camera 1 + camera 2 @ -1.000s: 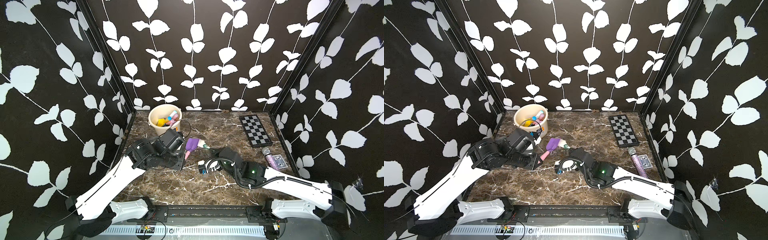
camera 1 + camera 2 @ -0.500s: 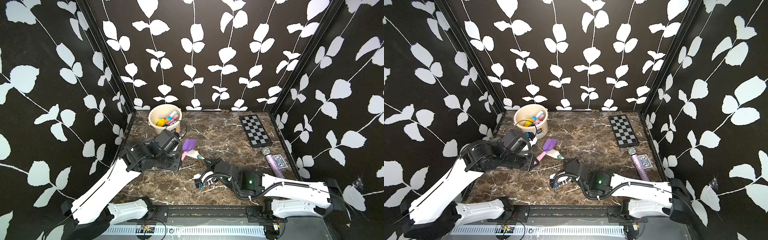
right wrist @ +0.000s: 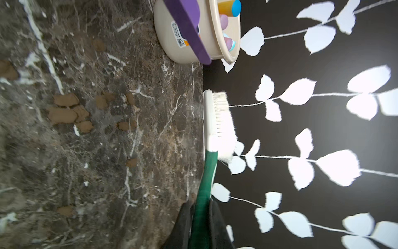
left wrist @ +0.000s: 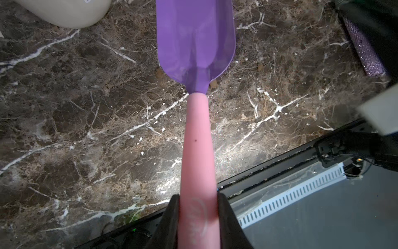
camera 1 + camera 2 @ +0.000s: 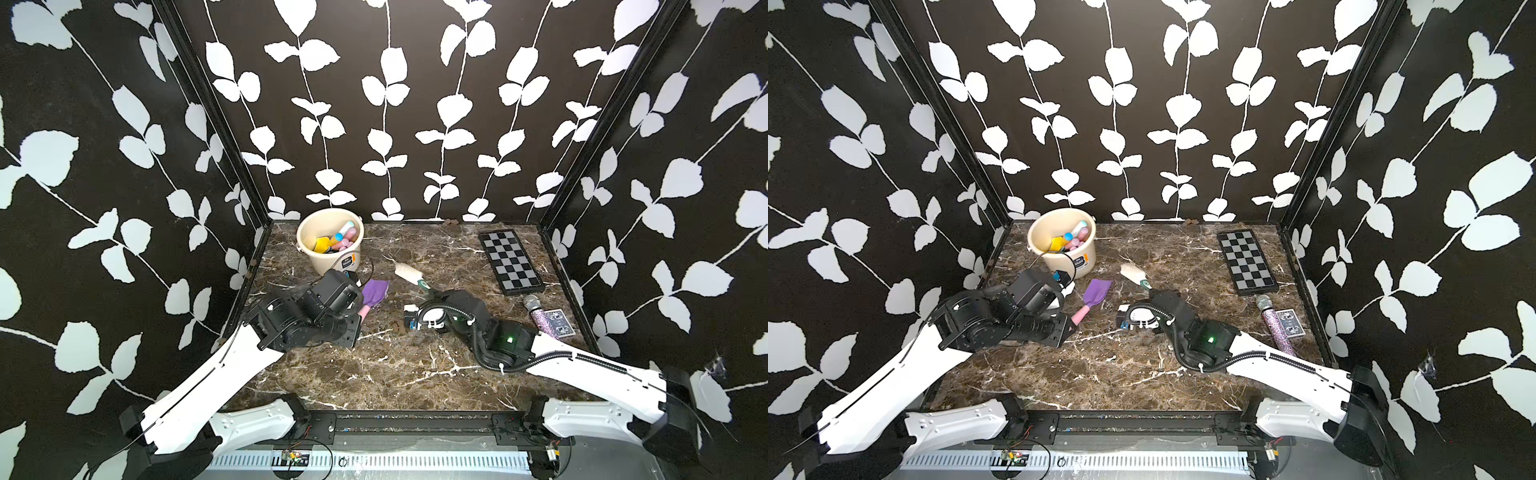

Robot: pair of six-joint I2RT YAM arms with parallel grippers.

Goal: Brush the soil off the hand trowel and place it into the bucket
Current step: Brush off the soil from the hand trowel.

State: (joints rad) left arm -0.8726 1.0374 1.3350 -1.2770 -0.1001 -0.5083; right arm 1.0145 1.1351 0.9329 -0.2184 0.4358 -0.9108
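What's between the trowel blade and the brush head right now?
Nothing. In both top views only bare marble tabletop shows between the purple trowel blade and the white brush head; they are apart.

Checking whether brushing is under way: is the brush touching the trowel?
Apart. In a top view, bare tabletop shows between the brush and the trowel.

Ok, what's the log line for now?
left gripper: shut on trowel | right gripper: shut on brush | soil: on table, none seen on trowel | bucket: trowel not inside
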